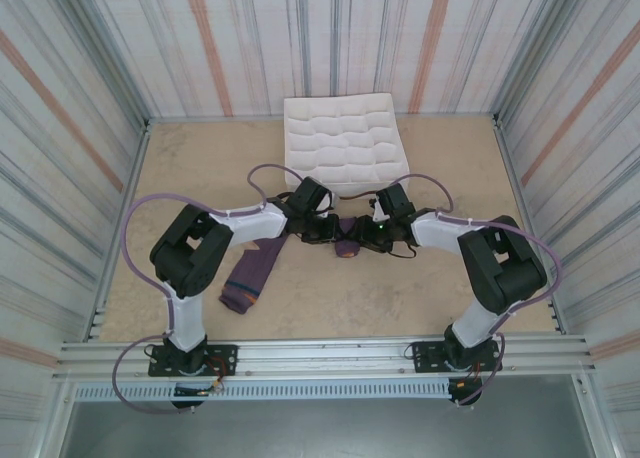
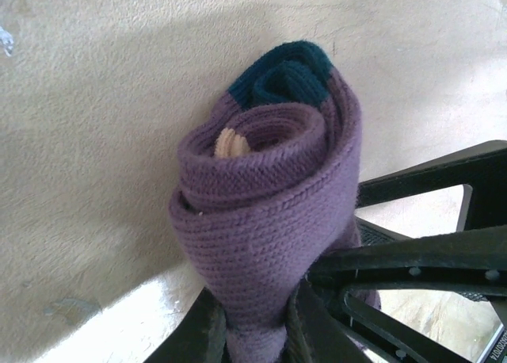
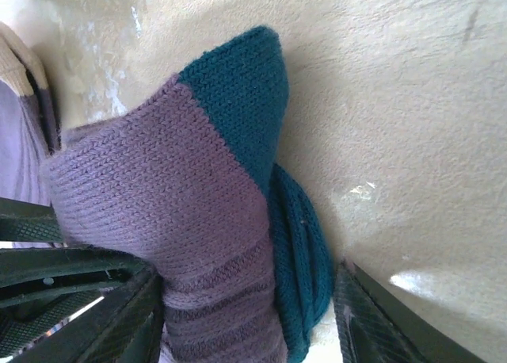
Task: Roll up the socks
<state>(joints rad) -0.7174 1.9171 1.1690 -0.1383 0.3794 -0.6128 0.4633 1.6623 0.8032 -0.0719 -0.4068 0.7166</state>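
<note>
Soft, light and likely springy, the rolled sock [image 2: 261, 220] wants gripping across its coil: left hand [image 2: 257, 327] pinches its 6 o'clock end, right hand [image 3: 249, 299] straddles it, jaws loose.

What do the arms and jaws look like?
Both the left arm and right arm have bulky black joint housings, white links and black bases. A pale purple cable loops along each. The jaws are black, with open triangular cut-outs.

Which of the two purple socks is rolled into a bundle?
The centre sock, pinched in the left gripper, is coiled into a spiral bundle. The flat sock lies stretched out, unrolled, beside the left arm.
</note>
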